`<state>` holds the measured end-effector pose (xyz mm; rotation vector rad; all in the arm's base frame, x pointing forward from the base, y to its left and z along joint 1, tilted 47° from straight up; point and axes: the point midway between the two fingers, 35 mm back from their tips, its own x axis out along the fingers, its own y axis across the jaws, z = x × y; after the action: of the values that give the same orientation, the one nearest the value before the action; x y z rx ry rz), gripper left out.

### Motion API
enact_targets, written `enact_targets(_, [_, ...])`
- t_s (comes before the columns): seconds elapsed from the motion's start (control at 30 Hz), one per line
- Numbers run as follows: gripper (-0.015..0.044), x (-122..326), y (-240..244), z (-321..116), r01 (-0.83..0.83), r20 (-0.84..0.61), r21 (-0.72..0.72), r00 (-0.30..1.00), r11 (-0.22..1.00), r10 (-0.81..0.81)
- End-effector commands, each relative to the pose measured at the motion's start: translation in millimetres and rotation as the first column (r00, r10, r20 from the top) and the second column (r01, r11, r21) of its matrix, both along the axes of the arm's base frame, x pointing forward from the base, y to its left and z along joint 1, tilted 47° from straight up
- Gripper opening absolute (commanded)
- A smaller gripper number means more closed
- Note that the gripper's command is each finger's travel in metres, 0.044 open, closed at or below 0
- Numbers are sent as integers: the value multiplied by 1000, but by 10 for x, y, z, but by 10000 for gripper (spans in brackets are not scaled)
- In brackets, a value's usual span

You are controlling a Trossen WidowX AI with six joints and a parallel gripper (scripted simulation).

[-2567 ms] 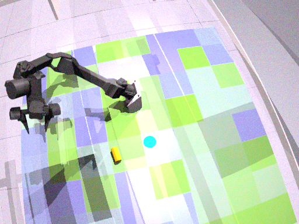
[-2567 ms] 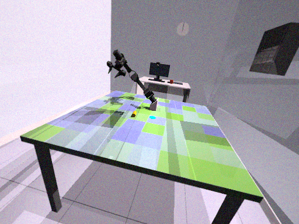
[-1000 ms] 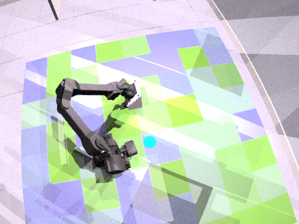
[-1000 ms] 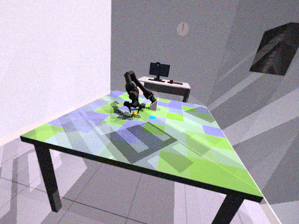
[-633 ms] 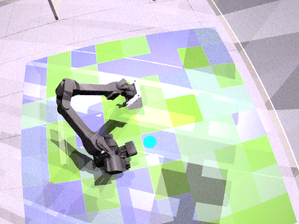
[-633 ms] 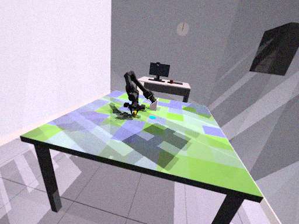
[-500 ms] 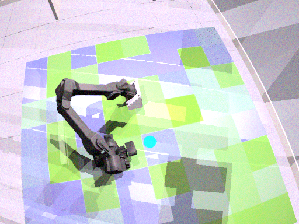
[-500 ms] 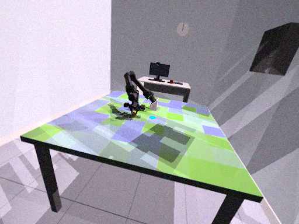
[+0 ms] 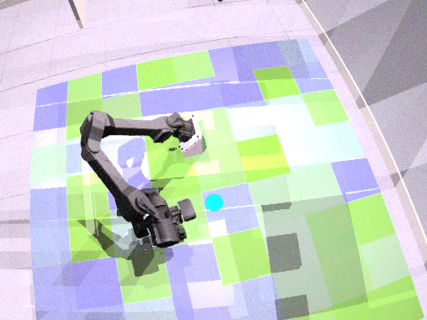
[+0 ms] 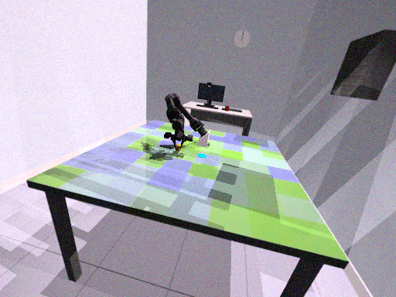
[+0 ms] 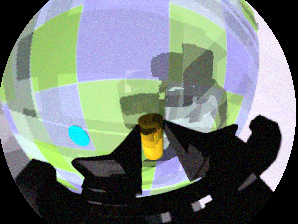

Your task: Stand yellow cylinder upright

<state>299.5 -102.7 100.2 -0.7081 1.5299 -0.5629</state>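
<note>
We see the hand part-closed on the yellow cylinder; an off-centre pinch could let it swivel when raised.

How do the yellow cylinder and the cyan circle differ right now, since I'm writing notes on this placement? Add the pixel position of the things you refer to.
The yellow cylinder (image 10: 178,147) (image 11: 153,146) is a solid, raised body; the cyan circle (image 9: 213,202) (image 10: 202,155) (image 11: 79,135) is a flat disc. The cylinder is held between the gripper's (image 11: 152,137) fingers, while the circle lies untouched on the table. Both are plainly coloured.

cylinder: yellow; circle: cyan; tabletop: green, violet, pale patchwork; arm: black
</note>
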Motion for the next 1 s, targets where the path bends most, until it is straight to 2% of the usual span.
enact_targets(0.0, [105,23,110,98,2,5,5,1000,1000,-2])
enact_targets(0.67, [105,-19,559,544,3,2,0,1000,1000,-3])
enact_targets(0.97, [105,-19,690,469,-55,-54,9,997,998,55])
